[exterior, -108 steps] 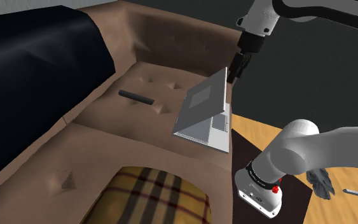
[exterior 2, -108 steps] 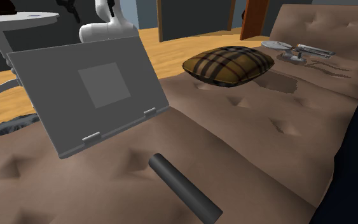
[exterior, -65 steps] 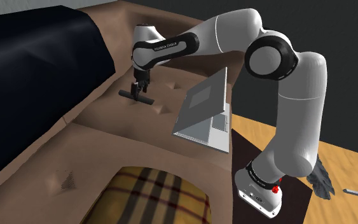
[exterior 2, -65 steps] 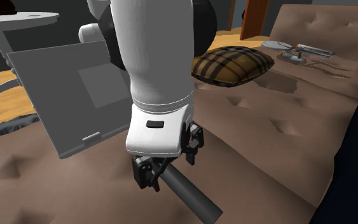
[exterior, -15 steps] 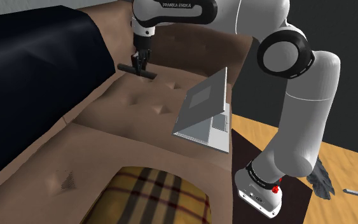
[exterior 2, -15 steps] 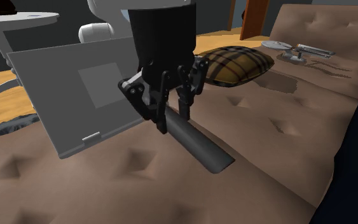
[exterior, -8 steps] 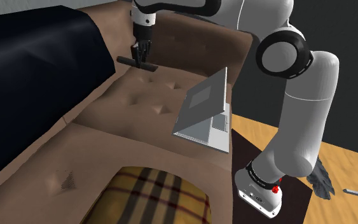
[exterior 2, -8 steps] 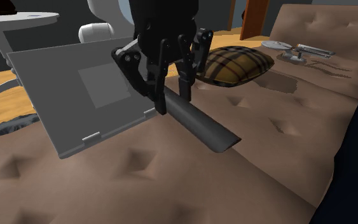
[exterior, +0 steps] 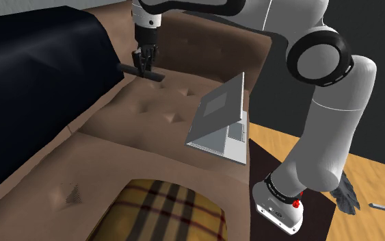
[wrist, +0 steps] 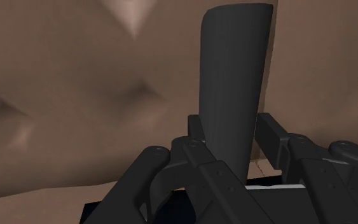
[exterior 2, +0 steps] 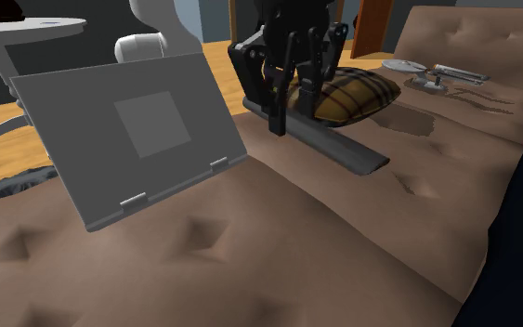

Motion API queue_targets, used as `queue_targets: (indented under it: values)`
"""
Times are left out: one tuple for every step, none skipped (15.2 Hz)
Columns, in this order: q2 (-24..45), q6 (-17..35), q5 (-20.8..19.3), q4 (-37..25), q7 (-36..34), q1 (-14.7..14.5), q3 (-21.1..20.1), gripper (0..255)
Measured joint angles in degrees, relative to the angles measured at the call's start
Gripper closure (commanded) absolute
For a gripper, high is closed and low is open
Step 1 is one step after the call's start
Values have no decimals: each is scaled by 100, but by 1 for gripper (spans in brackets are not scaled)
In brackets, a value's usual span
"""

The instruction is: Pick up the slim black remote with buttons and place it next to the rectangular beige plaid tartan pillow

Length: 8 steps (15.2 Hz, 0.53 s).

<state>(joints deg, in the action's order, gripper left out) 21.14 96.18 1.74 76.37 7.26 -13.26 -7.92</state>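
Above the brown sofa [exterior 2: 250, 251], the slim dark remote [exterior 2: 343, 149] is held clear of the cushions, clasped near one end between the closed fingers of the black claw [exterior 2: 292, 116]. The plaid pillow [exterior 2: 357, 93] is seen farther along the sofa, and a grey laptop [exterior 2: 129, 130] is propped open alongside.

The remote [exterior 2: 339, 148] looks smooth and matt, the sofa [exterior 2: 343, 255] soft tufted upholstery, the pillow [exterior 2: 366, 93] plaid cloth.

Plaid pillow [exterior 2: 366, 93] partly behind claw [exterior 2: 291, 113]
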Motion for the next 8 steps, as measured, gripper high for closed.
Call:
queue_targets:
  values:
    - [-97, 57, 1, 144, -119, -79, -40, 255]
    - [-208, 94, 7, 286, -225, -145, -78, 255]
    - [-281, 150, 5, 404, -345, -225, -120, 255]
    - [-278, 181, -6, 424, -458, -303, -158, 255]
    - [-243, 181, -22, 387, -575, -382, -194, 255]
    - [-307, 233, -23, 496, -704, -466, -239, 255]
    - [-344, 236, -28, 526, -817, -540, -278, 255]
    - [-391, 258, -31, 586, -925, -609, -317, 255]
